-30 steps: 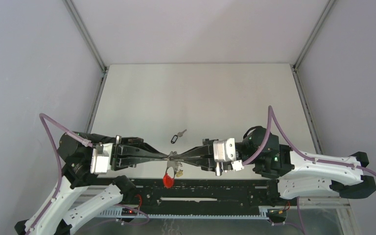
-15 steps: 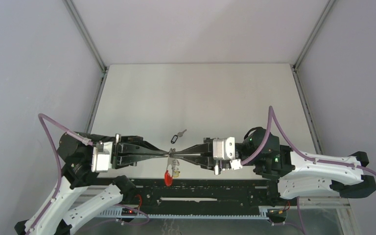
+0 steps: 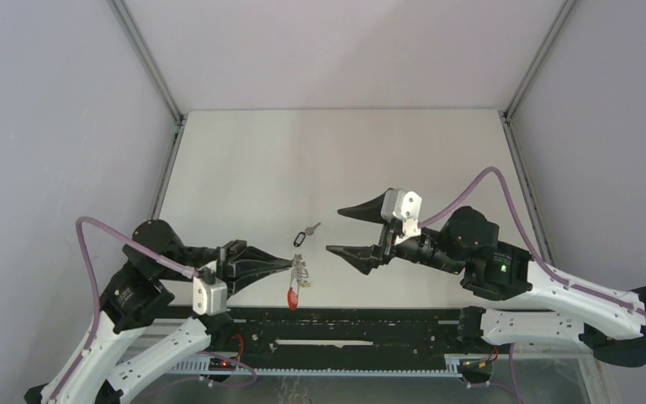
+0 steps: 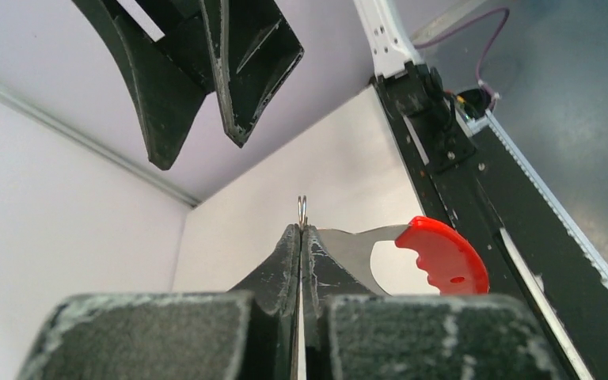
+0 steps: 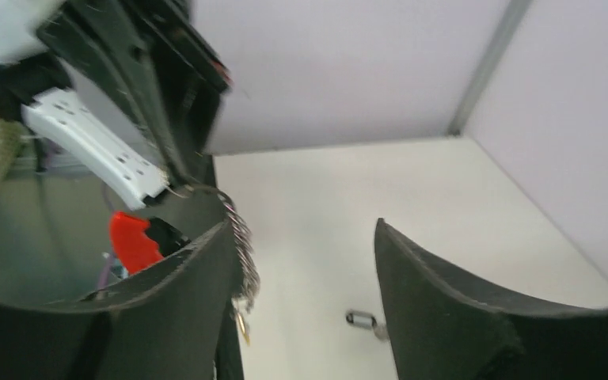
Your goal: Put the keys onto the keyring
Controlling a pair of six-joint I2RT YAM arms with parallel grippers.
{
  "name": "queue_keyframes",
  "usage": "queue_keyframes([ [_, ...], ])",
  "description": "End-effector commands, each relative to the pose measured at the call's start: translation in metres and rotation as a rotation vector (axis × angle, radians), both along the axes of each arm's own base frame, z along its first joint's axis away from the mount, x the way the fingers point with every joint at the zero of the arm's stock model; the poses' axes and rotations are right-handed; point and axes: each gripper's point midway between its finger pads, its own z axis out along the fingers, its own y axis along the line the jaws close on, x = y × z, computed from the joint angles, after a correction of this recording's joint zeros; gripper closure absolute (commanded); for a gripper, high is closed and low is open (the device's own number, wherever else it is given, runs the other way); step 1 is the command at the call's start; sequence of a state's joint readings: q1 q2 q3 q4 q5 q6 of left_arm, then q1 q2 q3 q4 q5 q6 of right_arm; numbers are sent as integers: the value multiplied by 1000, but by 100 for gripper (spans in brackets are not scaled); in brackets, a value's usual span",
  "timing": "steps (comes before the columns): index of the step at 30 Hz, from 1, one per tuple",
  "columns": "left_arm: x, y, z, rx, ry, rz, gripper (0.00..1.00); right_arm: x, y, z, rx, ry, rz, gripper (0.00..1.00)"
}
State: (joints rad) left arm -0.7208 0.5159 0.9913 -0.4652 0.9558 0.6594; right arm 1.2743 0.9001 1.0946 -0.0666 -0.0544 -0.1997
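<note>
As the left gripper [image 3: 290, 266] pinches it, the keyring [image 3: 291, 296] dangles red-end-down.

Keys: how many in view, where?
2. The black-tagged key lies loose on the table. The yellow-tagged key hangs by the keyring in the left gripper; whether threaded, cannot tell.
</note>
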Motion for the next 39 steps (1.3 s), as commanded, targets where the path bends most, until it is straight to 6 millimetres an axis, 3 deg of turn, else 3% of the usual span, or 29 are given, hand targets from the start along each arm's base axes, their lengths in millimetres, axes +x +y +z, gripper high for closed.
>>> queue_keyframes([
  [1,11,2,-28,83,-12,47,100,34,-15,-55,-90,177,-171,22],
  [2,13,1,-32,90,-5,57,100,43,-19,-64,-102,205,-220,20],
  [4,18,2,-39,105,13,81,100,59,-27,-82,-130,258,-295,3],
  [5,23,2,-44,112,28,102,100,64,-29,-92,-151,280,-317,1],
  [8,41,2,-51,104,106,177,100,74,-30,-115,-157,384,-350,0],
  [11,68,7,-54,73,234,269,100,99,-38,-131,-52,557,-513,0],
  [17,123,35,-69,84,359,442,100,135,-30,-200,-149,562,-637,0],
  [21,142,58,-89,109,403,534,100,143,1,-236,-226,616,-602,12],
  [26,153,80,-117,169,411,627,100,166,29,-277,-340,675,-650,16],
  [29,155,83,-122,165,425,644,100,174,43,-310,-417,681,-653,18],
  [32,156,83,-123,145,447,653,100,178,58,-331,-477,670,-615,24],
  [37,153,83,-131,145,486,660,100,189,70,-353,-550,632,-602,43],
  [39,148,82,-136,159,493,645,100,195,73,-356,-544,643,-602,46],
])
